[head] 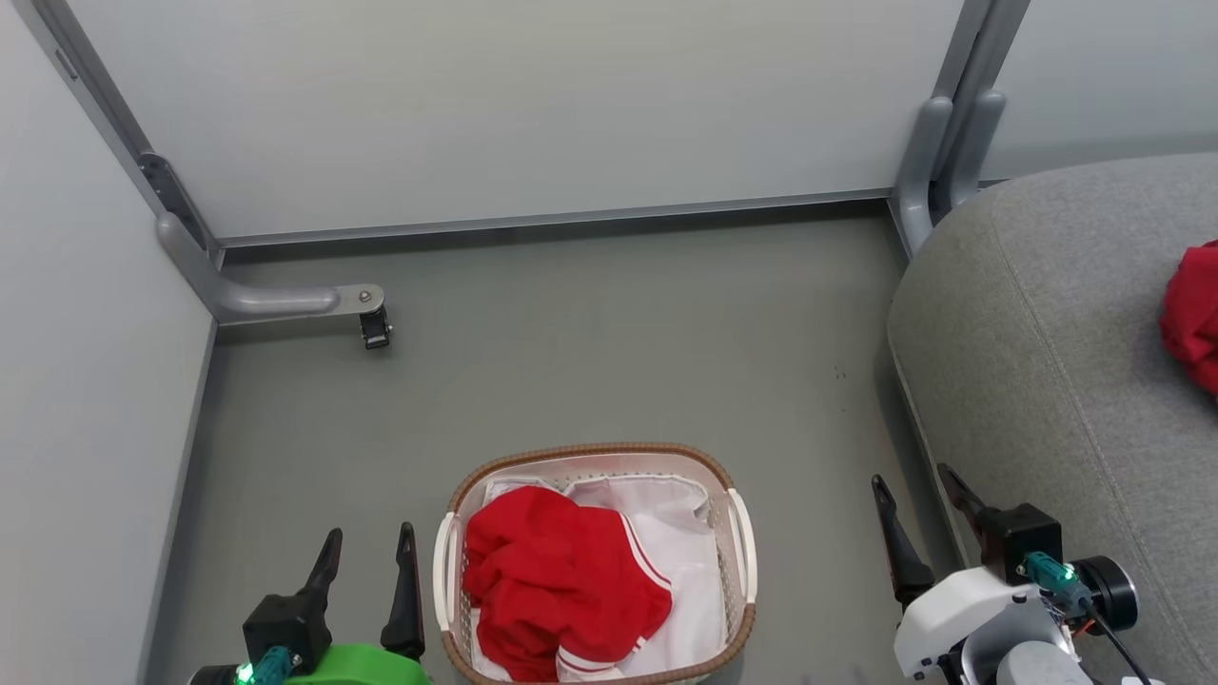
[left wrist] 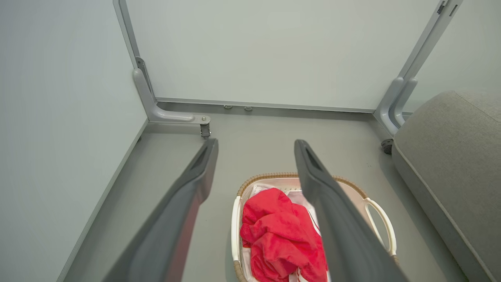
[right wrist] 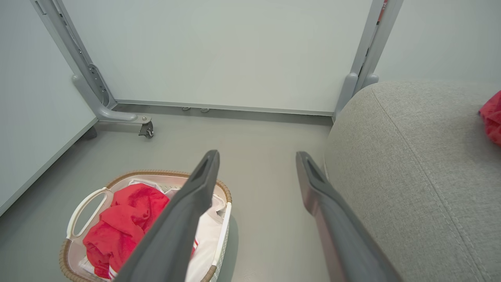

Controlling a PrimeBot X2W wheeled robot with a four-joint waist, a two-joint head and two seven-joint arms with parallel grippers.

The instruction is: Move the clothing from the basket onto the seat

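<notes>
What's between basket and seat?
Bare floor between basket and seat in the right wrist view; head view shows the open right pincer above that gap.

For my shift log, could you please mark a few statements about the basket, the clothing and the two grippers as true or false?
1. The laundry basket stands on the floor. True.
2. Red clothing lies in the laundry basket. True.
3. The left gripper is shut on the red clothing. False: its jaws are open and empty, beside the basket.
4. The right gripper is open and holds nothing. True.
5. The grey seat has no clothing on it. False: a red garment lies on it.
</notes>
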